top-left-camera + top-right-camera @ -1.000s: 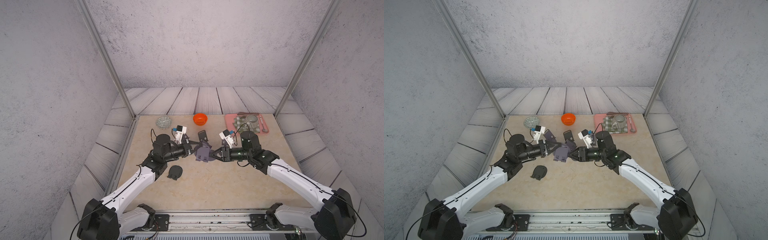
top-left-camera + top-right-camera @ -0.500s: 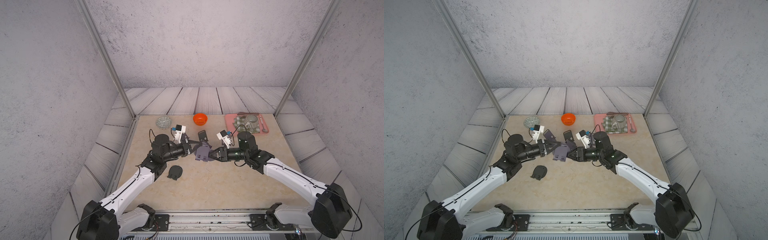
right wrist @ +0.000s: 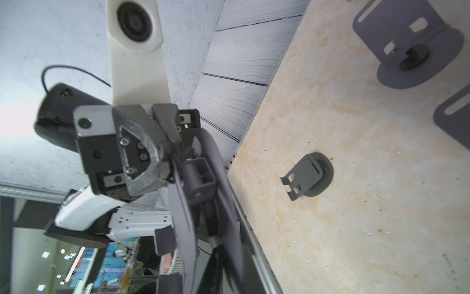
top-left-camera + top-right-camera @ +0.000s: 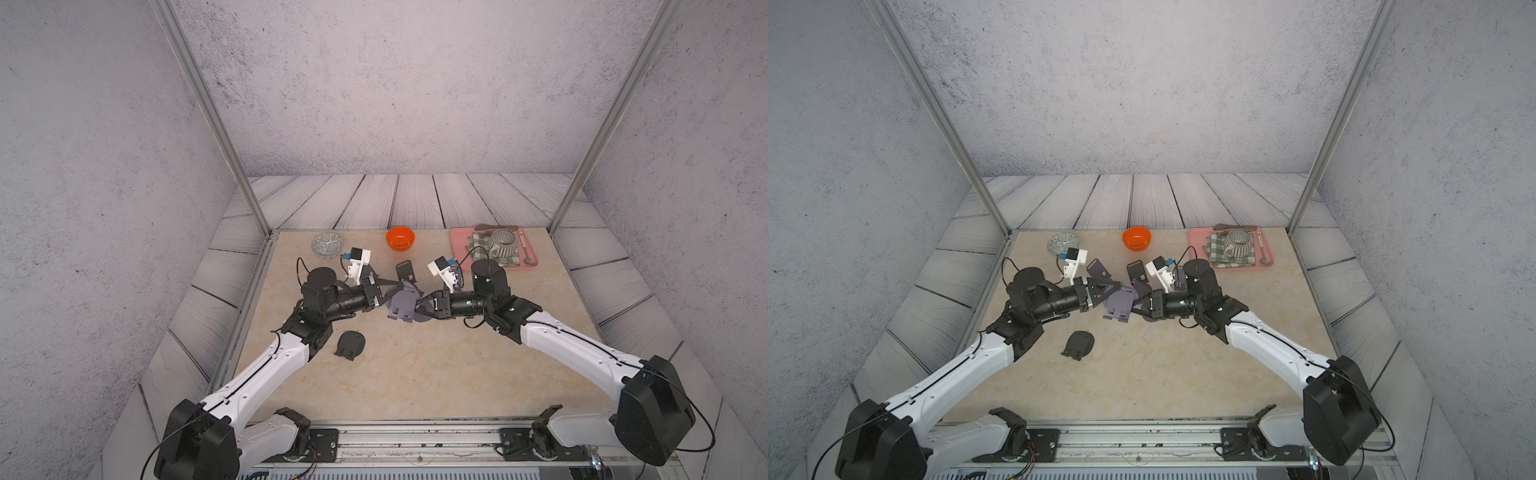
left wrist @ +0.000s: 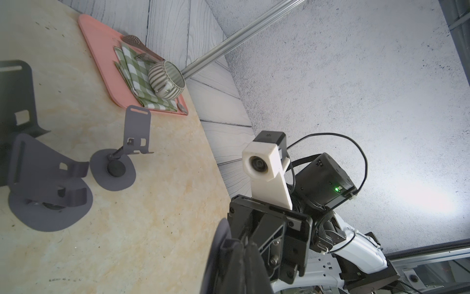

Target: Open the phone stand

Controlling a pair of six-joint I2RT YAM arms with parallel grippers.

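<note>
Two hands share one part: left hand (image 4: 390, 289) clamped on the plate edge of the purple phone stand (image 4: 402, 306), right hand (image 4: 420, 306) clamped on its base, stand held off the bench (image 4: 436, 374) at centre. Risk: thin-edge pinches could slip when the hinge resists, dropping it. A folded dark stand (image 4: 350, 344) lies front-left and a black open stand (image 4: 405, 271) just behind, while the bench's front-right looks open for the swing.

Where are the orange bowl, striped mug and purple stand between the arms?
orange bowl (image 4: 400, 237), in a top view, inside.
striped mug (image 4: 500, 248), in a top view, wall.
purple stand (image 4: 402, 305), in a top view, plate.
</note>
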